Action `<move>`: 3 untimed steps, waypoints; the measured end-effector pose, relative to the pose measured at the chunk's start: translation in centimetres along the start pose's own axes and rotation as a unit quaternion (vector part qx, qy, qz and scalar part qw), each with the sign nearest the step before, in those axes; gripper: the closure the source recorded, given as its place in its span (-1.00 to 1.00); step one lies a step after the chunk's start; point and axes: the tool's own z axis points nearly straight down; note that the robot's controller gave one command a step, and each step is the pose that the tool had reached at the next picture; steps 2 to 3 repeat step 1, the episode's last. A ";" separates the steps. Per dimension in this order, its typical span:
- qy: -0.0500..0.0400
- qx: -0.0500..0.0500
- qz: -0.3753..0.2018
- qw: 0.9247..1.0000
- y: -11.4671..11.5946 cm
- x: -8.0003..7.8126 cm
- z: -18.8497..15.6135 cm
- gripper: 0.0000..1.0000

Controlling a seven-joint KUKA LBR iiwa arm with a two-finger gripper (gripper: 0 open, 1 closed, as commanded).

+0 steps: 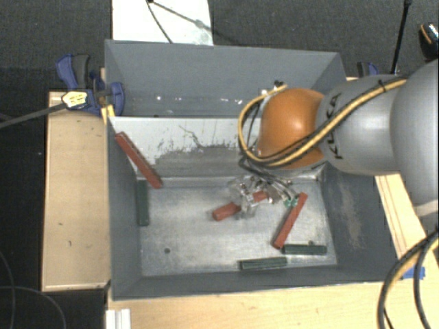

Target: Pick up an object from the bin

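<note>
Front edge of bin floor: a dark green bar (263,264) lies flat along the front wall, with a shorter dark green bar (305,249) just beside it to the right.
Right of centre: a red-brown stick (289,221) lies slanted, its lower end near the shorter green bar and its upper end near the gripper.
Centre floor: a red-brown piece (225,212) lies flat on bare metal, apart from the other sticks.
Gripper (251,200): low over the floor, over the middle and right part of the centre red-brown piece. I cannot tell whether it is touching.
Grip state: cannot tell. The metalwork is cluttered from this angle, and a reddish patch in it is part of the centre red-brown piece.
Left side: a dark green bar (141,203) lies along the left wall, and a long red-brown stick (138,160) leans in the corner behind it.
Above: the orange wrist cover (291,125) and looped cables.
Step, as judged: final approach or closing at the floor. No lift is evident.
Next move calls for: a firm grip on one piece, likely the centre red-brown one, then a straight rise clear of the slanted stick.
</note>
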 end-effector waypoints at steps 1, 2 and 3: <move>-0.005 0.002 -0.052 0.999 -0.5 -0.8 -15.7 1.00; -0.005 0.002 -0.052 0.999 -0.5 -0.8 -15.7 1.00; -0.005 0.002 -0.052 0.999 -0.5 -0.8 -15.7 1.00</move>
